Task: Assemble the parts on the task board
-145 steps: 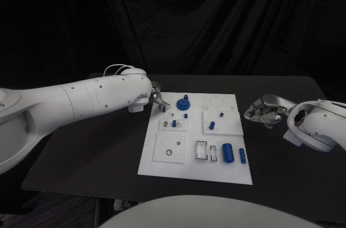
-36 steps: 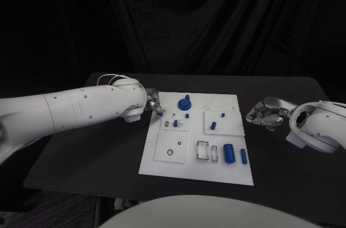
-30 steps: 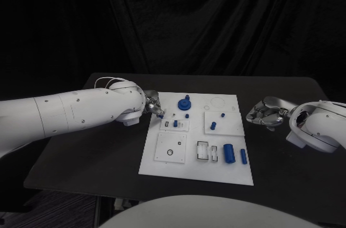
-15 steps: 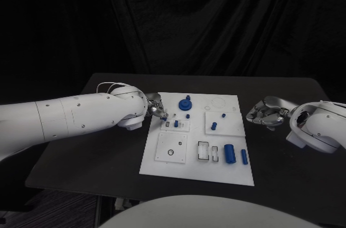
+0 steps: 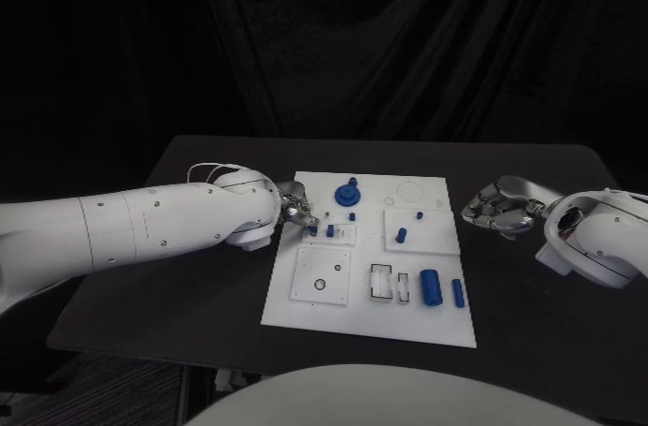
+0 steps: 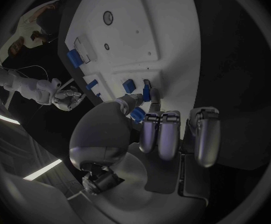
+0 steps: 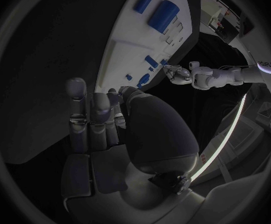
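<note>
The white task board (image 5: 372, 257) lies mid-table, blue parts (image 5: 428, 286) lying on it and standing in its sockets. At its far-left part the left hand (image 5: 297, 214) pinches a small blue part (image 6: 138, 114) between thumb and finger. The right hand (image 5: 494, 211) sits off the board's right edge, fingers curled in on nothing.

We're in a robot lab or test cell here. Black curtains (image 5: 405, 61) close off the back, and a black table (image 5: 526, 164) carries a white task board (image 5: 372, 309) with blue parts (image 5: 428, 286).
</note>
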Tool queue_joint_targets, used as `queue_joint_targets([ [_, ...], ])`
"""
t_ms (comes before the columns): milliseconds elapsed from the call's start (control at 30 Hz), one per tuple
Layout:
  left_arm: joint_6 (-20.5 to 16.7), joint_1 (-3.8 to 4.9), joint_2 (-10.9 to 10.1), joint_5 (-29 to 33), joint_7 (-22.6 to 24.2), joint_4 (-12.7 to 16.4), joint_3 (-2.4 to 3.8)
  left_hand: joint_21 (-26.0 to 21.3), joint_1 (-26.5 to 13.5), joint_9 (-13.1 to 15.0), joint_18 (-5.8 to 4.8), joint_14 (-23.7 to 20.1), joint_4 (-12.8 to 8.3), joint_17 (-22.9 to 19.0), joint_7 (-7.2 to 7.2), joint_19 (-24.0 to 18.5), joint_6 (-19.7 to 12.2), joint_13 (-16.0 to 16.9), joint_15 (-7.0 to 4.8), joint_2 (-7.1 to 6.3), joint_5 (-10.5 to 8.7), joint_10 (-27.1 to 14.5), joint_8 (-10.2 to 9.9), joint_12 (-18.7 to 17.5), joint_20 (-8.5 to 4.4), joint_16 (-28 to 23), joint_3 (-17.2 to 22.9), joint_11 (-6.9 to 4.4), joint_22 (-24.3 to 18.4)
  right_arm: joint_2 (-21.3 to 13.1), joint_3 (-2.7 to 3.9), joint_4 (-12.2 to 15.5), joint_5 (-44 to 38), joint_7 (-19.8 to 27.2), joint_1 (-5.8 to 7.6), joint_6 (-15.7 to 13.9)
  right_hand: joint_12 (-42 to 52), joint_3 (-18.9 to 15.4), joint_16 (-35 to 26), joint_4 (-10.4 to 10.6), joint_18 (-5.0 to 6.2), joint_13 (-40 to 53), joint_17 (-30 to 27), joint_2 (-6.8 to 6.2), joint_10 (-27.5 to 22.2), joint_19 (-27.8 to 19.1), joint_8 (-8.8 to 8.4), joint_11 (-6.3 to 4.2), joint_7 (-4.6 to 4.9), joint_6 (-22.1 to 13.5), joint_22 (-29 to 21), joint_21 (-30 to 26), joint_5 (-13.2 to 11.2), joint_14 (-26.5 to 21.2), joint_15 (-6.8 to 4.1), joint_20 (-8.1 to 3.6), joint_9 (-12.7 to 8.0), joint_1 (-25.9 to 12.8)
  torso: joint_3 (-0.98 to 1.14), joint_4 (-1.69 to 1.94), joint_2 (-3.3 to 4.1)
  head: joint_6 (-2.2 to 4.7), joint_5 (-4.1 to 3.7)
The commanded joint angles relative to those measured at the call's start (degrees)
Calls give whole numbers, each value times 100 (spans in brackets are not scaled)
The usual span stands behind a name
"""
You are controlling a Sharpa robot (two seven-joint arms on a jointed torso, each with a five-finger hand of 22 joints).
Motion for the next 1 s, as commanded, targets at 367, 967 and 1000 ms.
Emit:
queue_joint_targets([
  [367,-37,-54,8,18,21,46,5,-40,-56,-16,34,606,21,1509,16,381,31,1506,-25,21,-93,607,14,15,-42,15,-109,-38,1358,-25,4,23,-29,-2,-16,-58,-18,29,-7,0,72,-32,-17,6,-1,33,16,-1,7,42,-2,3,48,39,6,17,3,67,1,8,4,-1,-25],
  [967,-38,-66,-81,18,13,142,5,-49,-49,-29,36,606,66,1509,12,377,42,1506,-26,57,-262,607,13,15,-43,15,-263,-40,1355,-15,4,-2,-29,-115,-22,91,-50,32,-43,11,81,-66,-43,-3,-33,18,2,1,10,15,-21,-59,61,24,8,18,-3,60,-3,-3,-13,-1,-8],
  [1000,-39,-66,-87,18,13,143,5,-49,-49,-29,36,606,66,1509,12,377,42,1506,-26,57,-262,607,13,15,-43,15,-263,-40,1355,-15,4,-3,-29,-118,-22,95,-63,34,-58,13,82,-79,-54,-5,-46,13,-1,1,11,7,-26,-74,64,17,9,18,-5,59,-6,-2,-15,-1,-7],
])
